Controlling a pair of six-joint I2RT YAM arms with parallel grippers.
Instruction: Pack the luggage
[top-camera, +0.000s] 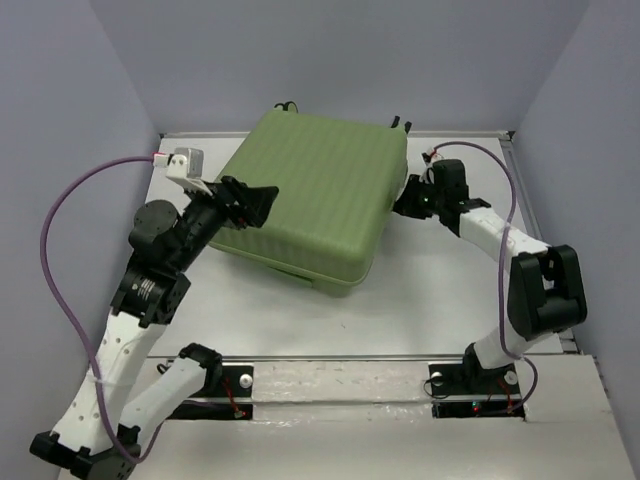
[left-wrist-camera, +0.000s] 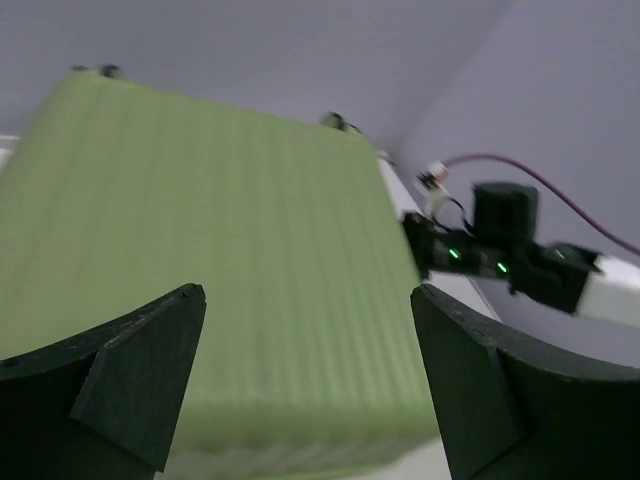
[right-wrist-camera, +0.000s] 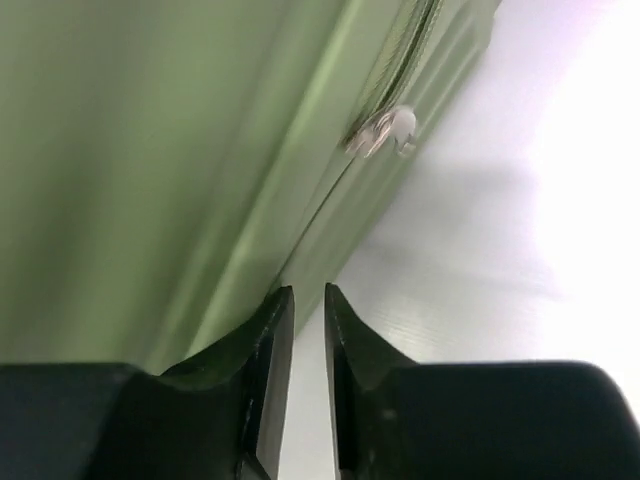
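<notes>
The luggage (top-camera: 310, 200) lies flat near the middle of the desk (top-camera: 430, 300), a bit toward the back. Its lid is down on the bottom half, so nothing inside shows. I think the packing part is done and the job now is to close it up with the zip.

The left tool (top-camera: 262, 205) is open wide and holds nothing. It hangs over the left edge of the lid. The right tool (right-wrist-camera: 308, 290) is almost closed, with only a thin gap and nothing in it. It sits low by the right side of the case, just beside the line where the two halves meet.

A small shiny zip pull (right-wrist-camera: 385, 130) hangs on that line, farther along from the right tool. The next move, I think, is for the right tool to open a little, reach the pull and pinch it. The left tool could press down on the lid to keep the case from sliding (the desk looks smooth).

The shell is hard, light green plastic with many thin ribs running across the top and rounded corners. It looks slippery. The pull is tiny, thin metal, so it will be fiddly to pinch. I cannot tell how much of the zip is already closed.
</notes>
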